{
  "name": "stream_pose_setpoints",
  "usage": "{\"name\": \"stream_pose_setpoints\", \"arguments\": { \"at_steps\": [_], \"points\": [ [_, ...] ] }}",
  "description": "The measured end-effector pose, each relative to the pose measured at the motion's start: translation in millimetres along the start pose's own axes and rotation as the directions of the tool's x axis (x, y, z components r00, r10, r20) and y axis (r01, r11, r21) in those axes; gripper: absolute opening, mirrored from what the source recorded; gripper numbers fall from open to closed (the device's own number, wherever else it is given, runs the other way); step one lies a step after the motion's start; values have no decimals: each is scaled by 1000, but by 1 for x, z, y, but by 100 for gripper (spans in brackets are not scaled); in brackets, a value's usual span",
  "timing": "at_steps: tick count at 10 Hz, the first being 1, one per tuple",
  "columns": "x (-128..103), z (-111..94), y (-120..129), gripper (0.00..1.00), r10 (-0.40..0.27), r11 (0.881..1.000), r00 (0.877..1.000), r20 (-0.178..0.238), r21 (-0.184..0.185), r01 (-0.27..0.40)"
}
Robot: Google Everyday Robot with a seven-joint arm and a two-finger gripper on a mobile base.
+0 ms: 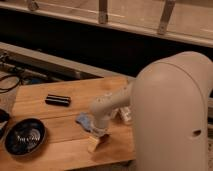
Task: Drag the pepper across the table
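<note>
The pepper (103,140) is a small dark-red piece lying on the light-brown wooden table (55,150) near its front edge. Only part of it shows, under and beside the gripper. My gripper (96,142) points down at the end of the white arm (107,107) and sits right over the pepper, still a few centimetres above the tabletop. The large white arm housing (172,115) fills the right side of the view and hides the table's right end.
A blue sponge-like piece (83,119) lies just behind the gripper. A black rectangular bar (57,100) lies further back left. A dark round bowl (25,136) sits at the front left. A small white object (125,116) is beside the arm. Cables (10,82) lie at the far left.
</note>
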Motion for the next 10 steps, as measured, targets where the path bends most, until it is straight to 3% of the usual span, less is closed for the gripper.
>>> {"name": "stream_pose_setpoints", "arguments": {
  "at_steps": [6,10],
  "points": [
    [13,7,4,80,26,1000,1000,0,0,-26],
    [9,25,-2,80,15,1000,999,35,7,-15]
  ]
}}
